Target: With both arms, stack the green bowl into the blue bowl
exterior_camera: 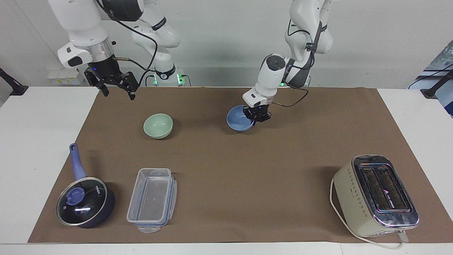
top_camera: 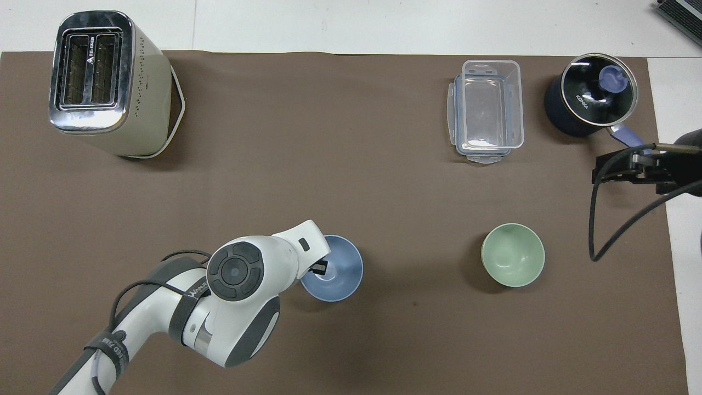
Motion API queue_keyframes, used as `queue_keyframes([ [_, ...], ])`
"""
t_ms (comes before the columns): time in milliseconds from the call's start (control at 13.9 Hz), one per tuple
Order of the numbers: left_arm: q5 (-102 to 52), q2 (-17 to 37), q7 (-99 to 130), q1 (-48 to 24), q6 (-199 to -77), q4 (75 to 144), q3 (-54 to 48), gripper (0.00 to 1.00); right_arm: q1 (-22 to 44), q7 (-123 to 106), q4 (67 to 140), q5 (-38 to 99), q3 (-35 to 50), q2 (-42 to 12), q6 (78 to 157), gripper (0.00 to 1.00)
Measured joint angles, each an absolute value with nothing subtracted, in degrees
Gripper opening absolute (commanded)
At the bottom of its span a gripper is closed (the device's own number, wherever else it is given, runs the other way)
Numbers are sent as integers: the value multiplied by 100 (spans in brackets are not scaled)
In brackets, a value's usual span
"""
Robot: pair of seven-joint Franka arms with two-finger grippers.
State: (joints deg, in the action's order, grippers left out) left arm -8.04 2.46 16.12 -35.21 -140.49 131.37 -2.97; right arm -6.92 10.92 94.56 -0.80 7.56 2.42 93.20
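The pale green bowl [exterior_camera: 158,125] sits upright on the brown mat toward the right arm's end; it also shows in the overhead view [top_camera: 513,254]. The blue bowl [exterior_camera: 238,122] [top_camera: 337,270] is near the middle of the mat, level with the green bowl. My left gripper [exterior_camera: 255,118] [top_camera: 319,269] is shut on the blue bowl's rim and holds it low; I cannot tell whether it touches the mat. My right gripper [exterior_camera: 119,91] [top_camera: 620,174] hangs open and empty, raised over the mat's edge at the right arm's end, and is starting to move.
A cream toaster [exterior_camera: 377,194] [top_camera: 104,82] stands far from the robots at the left arm's end. A clear plastic container [exterior_camera: 152,198] [top_camera: 487,109] and a dark lidded pan with a blue handle [exterior_camera: 85,203] [top_camera: 589,101] stand far from the robots at the right arm's end.
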Motion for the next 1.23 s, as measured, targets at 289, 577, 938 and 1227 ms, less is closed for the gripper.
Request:
queue_keyframes([
  [289, -804, 246, 1719, -3503, -14076, 13110, -216, 100, -706, 1091, 10310, -80, 754, 336, 9800, 100],
  [577, -804, 243, 1752, -2856, -13677, 12759, -123, 100, -898, 868, 11584, -80, 740, 308, 10969, 100],
  [938, -801, 227, 1720, -1818, -12677, 11896, -93, 100, -932, 822, 12769, -80, 742, 302, 11770, 100],
  [1227, -799, 205, 900, -1012, -11599, 11105, -77, 100, -913, 814, 13284, -80, 748, 175, 12431, 83],
])
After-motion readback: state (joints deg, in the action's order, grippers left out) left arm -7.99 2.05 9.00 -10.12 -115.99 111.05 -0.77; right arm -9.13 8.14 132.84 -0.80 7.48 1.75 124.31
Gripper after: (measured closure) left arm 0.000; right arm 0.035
